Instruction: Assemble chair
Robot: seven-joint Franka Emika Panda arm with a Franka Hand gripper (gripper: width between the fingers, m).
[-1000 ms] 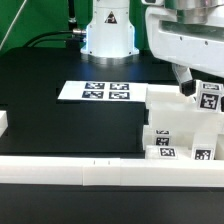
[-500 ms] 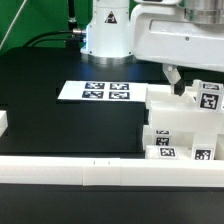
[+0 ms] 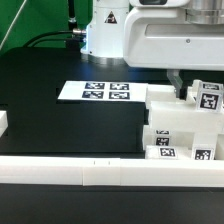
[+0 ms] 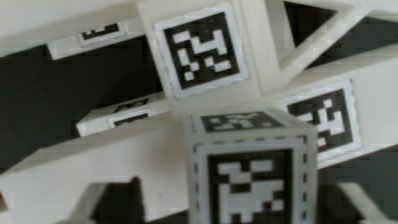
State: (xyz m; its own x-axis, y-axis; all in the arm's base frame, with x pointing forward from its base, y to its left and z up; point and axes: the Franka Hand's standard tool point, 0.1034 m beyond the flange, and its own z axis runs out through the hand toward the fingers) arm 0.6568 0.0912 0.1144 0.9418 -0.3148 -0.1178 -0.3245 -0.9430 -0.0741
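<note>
Exterior view: shows the arm's white body filling the upper part toward the exterior view's right, with the pincer (image 3: 182,88) reaching down among the chair (image 3: 180,128) parts. Only one dark fingertip (image 3: 176,84) visible there, beside a tagged upright piece; the other hidden behind the white plastic. The pincer is about half open, not gripping anything, though cannot tell whether it is closing; neither view shows both fingers against a part.

Chair parts clustered at the exterior view's right on the black surface (image 3: 70,125): white blocks stacked close together, several faces bearing black-and-white square tags, the lowest ones sitting just behind the long white border rail (image 3: 60,170) running across the front. A taller tagged piece stands at the far right edge (partly cut off by the frame).

Marker board (image 3: 95,91) lies flat on the surface, its right end close against the chair parts, toward the exterior view's left, four tags in a row of pairs. A short white block (image 3: 3,122) sits at the left edge. Robot base (image 3: 108,35) stands behind the marker board.

Wrist view: fills with chair parts very close up, crossing white bars of an X-braced frame (image 4: 294,45), a tagged panel (image 4: 201,50) tilted, and a tagged cube (image 4: 249,165) nearest the camera. Dark finger shapes (blurred) low in that view.
</note>
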